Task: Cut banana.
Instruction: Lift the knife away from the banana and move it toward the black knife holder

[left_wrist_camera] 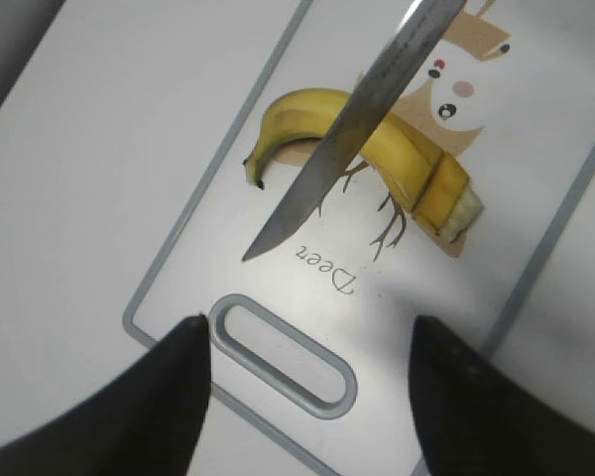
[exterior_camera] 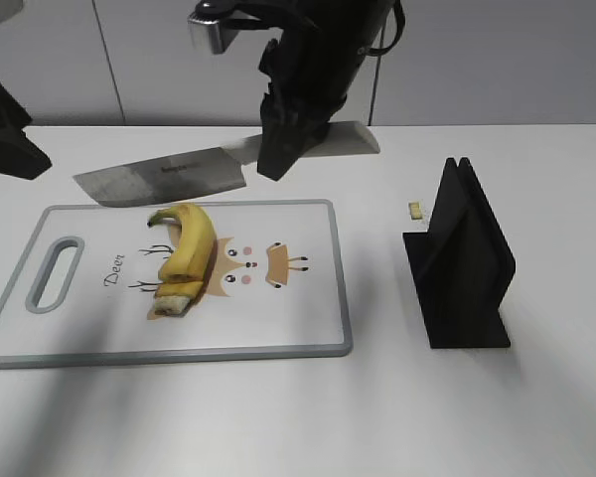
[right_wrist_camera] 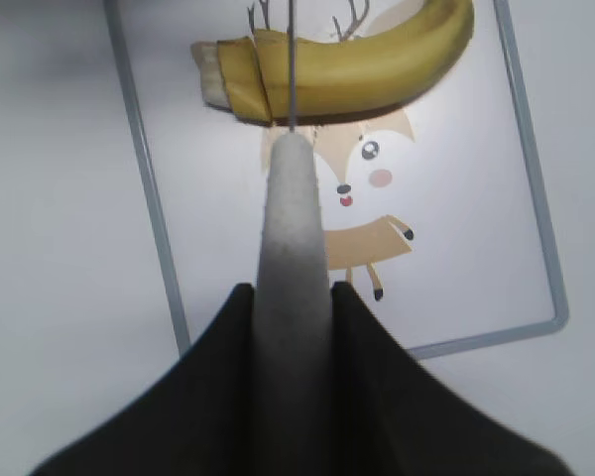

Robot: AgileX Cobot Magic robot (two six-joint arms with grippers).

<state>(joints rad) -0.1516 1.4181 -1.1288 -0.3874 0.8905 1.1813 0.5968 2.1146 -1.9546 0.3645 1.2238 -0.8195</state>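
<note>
The yellow banana [exterior_camera: 186, 256] lies on a white cutting board [exterior_camera: 278, 318] with a deer drawing; a short piece at its blunt end is sliced off and sits against it. It also shows in the left wrist view [left_wrist_camera: 397, 159] and the right wrist view [right_wrist_camera: 367, 69]. My right gripper [exterior_camera: 278, 159] is shut on the grey handle of a knife [exterior_camera: 169, 176], whose blade hangs in the air above the banana. The handle [right_wrist_camera: 296, 258] runs between the jaws. My left gripper [left_wrist_camera: 307, 347] is open and empty, above the board's handle slot [left_wrist_camera: 283, 355].
A black knife stand [exterior_camera: 462, 260] stands on the white table right of the board. A small pale scrap [exterior_camera: 415, 210] lies beside it. The left arm's dark body [exterior_camera: 5, 129] is at the far left edge.
</note>
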